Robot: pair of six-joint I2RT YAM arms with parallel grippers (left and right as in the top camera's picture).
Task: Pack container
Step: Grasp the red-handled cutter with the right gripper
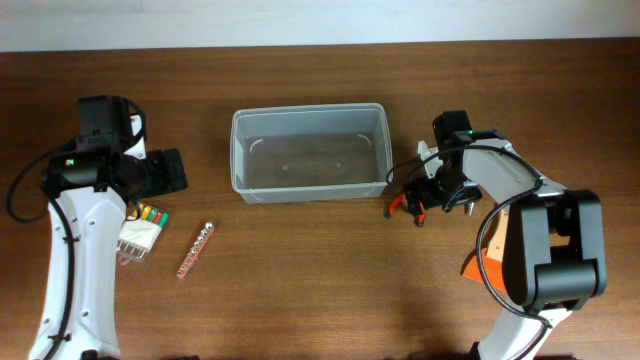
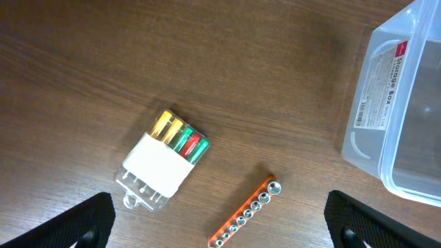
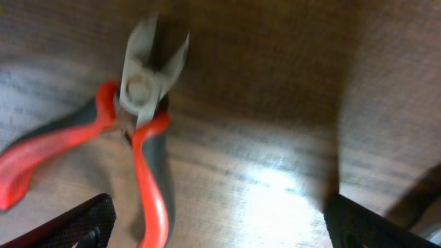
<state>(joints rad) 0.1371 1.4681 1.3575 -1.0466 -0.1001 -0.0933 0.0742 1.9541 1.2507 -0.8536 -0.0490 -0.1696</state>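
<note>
The clear plastic container (image 1: 308, 152) stands empty at the middle back of the table; its corner shows in the left wrist view (image 2: 406, 117). Red-handled pliers (image 1: 405, 206) lie just right of the container, close under my right gripper (image 1: 445, 195); in the right wrist view the pliers (image 3: 134, 138) lie toward the left finger, and the gripper (image 3: 217, 231) is open and empty above them. My left gripper (image 1: 165, 172) is open and empty, above an orange socket rail (image 2: 247, 212) and a clear case of coloured bits (image 2: 165, 158).
The socket rail (image 1: 195, 249) and bit case (image 1: 140, 232) lie on the left of the table, below my left gripper. An orange object (image 1: 482, 262) shows partly behind the right arm's base. The table's far edge runs along the top.
</note>
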